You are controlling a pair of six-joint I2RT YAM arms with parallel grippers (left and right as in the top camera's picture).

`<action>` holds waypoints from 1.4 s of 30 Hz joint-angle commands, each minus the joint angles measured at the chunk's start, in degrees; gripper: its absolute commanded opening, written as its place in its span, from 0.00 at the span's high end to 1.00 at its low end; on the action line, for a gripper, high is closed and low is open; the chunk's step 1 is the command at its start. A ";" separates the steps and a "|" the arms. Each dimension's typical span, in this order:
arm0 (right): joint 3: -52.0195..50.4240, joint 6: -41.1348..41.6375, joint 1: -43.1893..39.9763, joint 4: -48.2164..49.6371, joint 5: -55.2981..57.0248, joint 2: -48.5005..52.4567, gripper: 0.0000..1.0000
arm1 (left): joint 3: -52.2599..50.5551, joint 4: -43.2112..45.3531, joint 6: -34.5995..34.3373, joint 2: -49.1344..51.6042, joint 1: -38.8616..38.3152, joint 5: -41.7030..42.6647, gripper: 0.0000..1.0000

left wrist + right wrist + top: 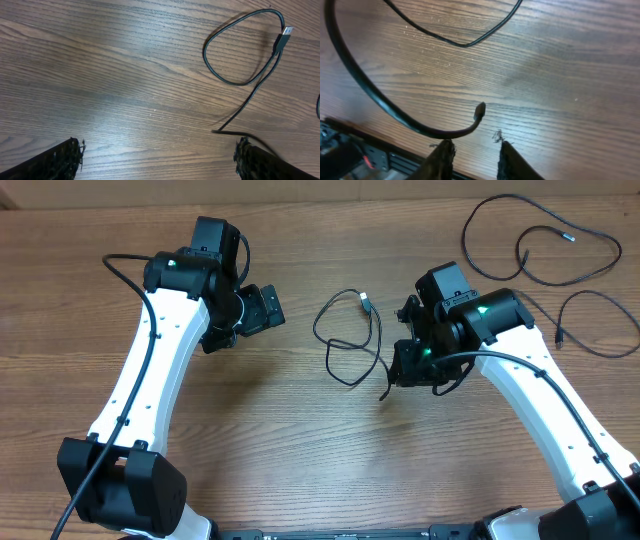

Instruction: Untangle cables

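Letting go of thin black looped cord (pixel 266 74) mid brown wooden tabletop (pixel 300 460), likely. Right gripper (pixel 472 146) slightly spread, cord tip just beyond fingers, not pinched. Left gripper (pixel 159 159) wide spread, empty. Retreat straight up, don't snag loop. Two other black cords (pixel 562 233) well apart, far right.

White arms (pixel 150 370), blk joints (pixel 120 485), green LEDs (pixel 171 263), blk cables (pixel 128 278)
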 commanded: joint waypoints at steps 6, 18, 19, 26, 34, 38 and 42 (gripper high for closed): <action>0.11 0.04 -0.02 2.99 1.03 0.09 0.37 | 0.02 0.17 0.92 0.44 -0.07 0.28 0.00; 0.11 4.85 -0.02 20.63 0.44 0.13 0.18 | 0.02 0.13 0.92 0.44 -0.07 0.31 0.00; 0.11 4.85 -0.02 21.86 0.44 0.15 0.15 | 0.02 0.15 0.92 0.44 -0.07 0.31 0.00; 0.07 13.86 -0.02 27.76 7.08 2.80 0.01 | 0.02 0.13 0.92 0.44 -0.07 0.31 0.00; -0.04 13.86 0.00 35.41 7.08 11.98 0.03 | 0.02 0.13 0.92 0.44 -0.07 0.31 0.00; -0.04 13.88 -0.02 39.08 7.04 17.07 0.36 | 0.02 0.00 0.92 0.44 -0.07 0.28 0.00; -0.04 13.86 0.04 42.12 7.10 20.74 0.56 | 0.02 0.00 0.92 0.44 -0.07 0.31 0.00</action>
